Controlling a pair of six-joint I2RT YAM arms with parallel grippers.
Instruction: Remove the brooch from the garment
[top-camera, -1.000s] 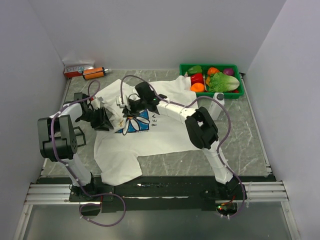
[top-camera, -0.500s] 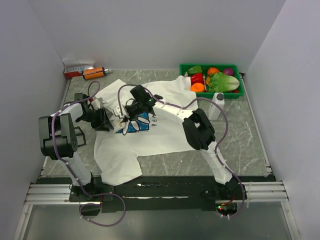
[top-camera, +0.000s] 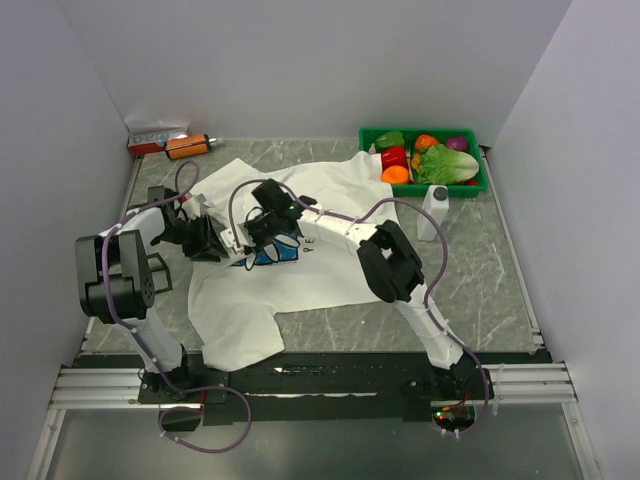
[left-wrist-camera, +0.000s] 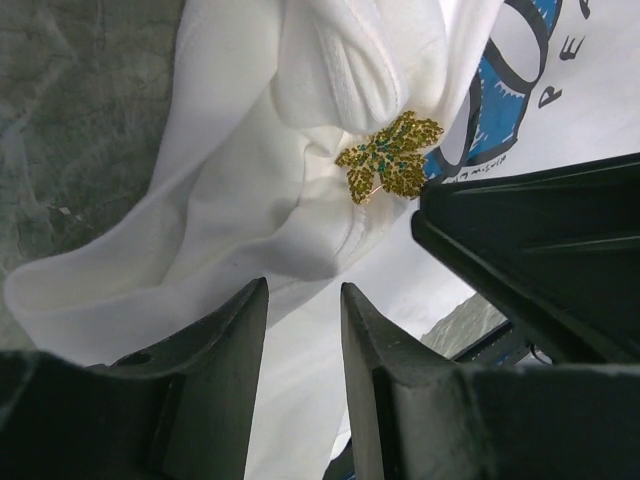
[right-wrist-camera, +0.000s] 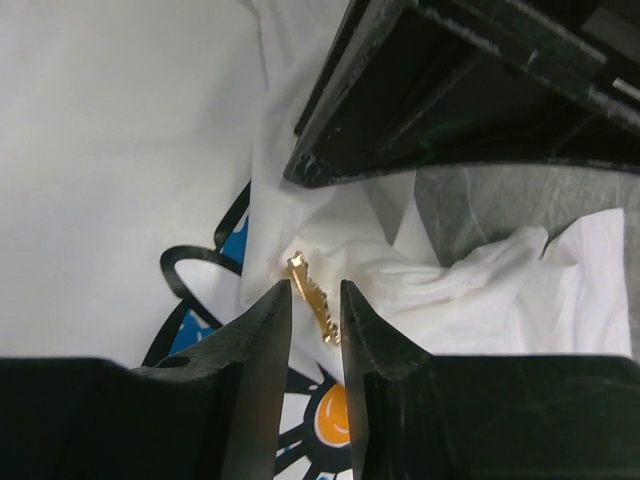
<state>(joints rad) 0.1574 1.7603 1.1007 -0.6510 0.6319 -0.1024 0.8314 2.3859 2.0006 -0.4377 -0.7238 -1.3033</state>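
Grey marbled table carries the garment, lying mostly flat. The left gripper and right gripper meet over the garment's printed front.

From the left wrist, the brooch sits pinned on a bunched fold of the garment, and the left jaws stand parted over the garment's cloth.

From the right wrist, the right jaws stand slightly parted, with the brooch edge-on at their tips against the garment.

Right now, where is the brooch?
Left wrist view: the brooch sits on a bunched fold of the white T-shirt, beside its blue print. Right wrist view: it shows between the fingertips of the right gripper.
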